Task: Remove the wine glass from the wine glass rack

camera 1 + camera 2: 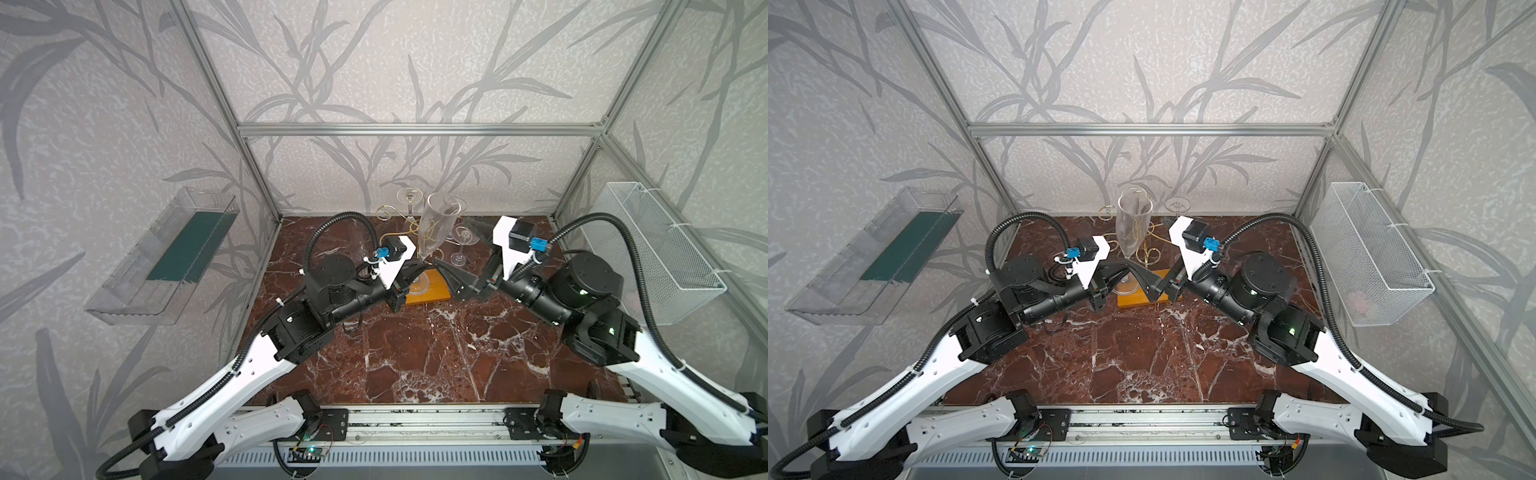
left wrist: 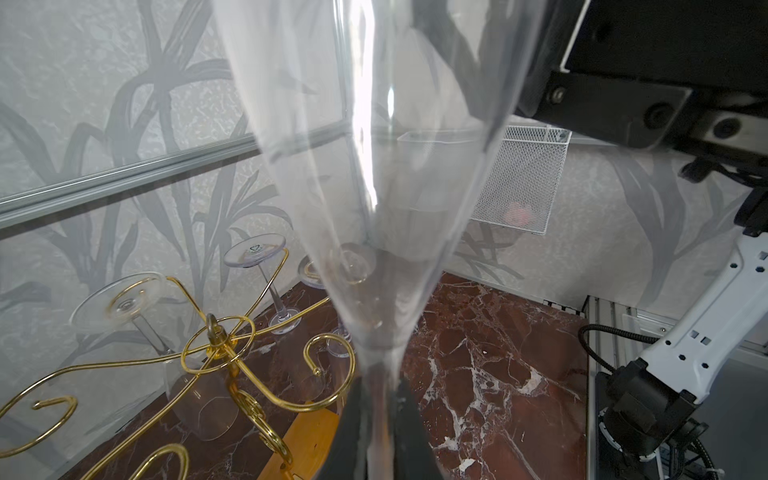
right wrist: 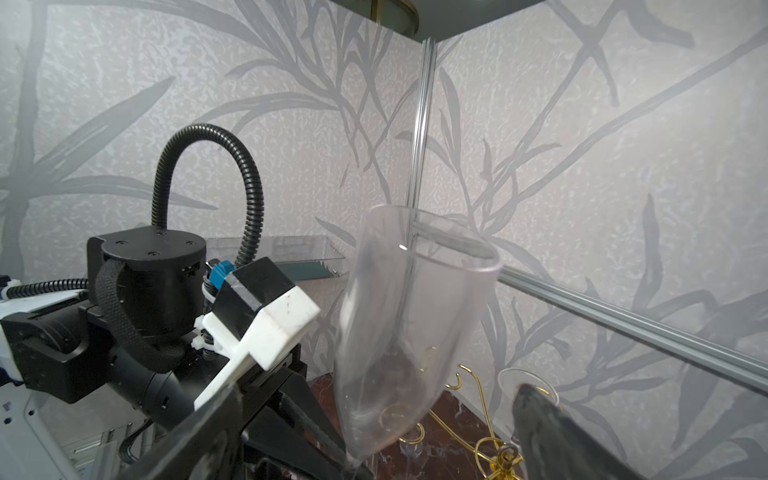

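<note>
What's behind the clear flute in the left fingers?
Behind the tall clear flute glass stands the gold wire rack on its orange wooden base, with clear stemmed glasses hanging upside down. One shows only blurred through the bowl; their total is hidden.

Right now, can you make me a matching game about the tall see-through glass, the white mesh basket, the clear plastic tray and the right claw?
1 tall clear flute glass
2 white mesh basket
3 clear plastic tray
4 right gripper

A open, holding nothing
B mounted on the left side
C stem pinched by left gripper
D mounted on the right side

Pairs: 1-C, 2-D, 3-B, 4-A
</note>
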Tool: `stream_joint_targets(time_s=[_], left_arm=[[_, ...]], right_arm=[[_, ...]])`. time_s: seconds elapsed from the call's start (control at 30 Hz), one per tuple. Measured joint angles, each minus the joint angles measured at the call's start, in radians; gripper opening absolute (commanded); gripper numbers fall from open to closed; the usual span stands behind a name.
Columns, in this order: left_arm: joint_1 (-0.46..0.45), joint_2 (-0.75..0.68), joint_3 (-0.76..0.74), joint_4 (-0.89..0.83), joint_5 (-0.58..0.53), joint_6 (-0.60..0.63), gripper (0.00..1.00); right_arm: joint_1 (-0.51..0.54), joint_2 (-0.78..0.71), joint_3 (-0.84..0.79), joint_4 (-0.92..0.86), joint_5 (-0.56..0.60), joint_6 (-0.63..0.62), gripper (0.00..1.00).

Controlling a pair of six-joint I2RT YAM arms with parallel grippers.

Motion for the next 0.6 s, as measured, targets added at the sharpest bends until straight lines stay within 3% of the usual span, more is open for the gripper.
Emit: stream_joint_targets(time_s=[0.23,0.6], left_arm=[[-0.045,0.005,-0.024,0.014,-0.037,0.050,0.00],[-0.089,0.005,-0.047,0.042,-0.078,0.088,0.00]], right_arm=[[0.000,0.035,0.006,0.027,-0.011,0.048,0.93],[-0.006,0.039,-0.027,0.157,-0.009,0.098,0.72]])
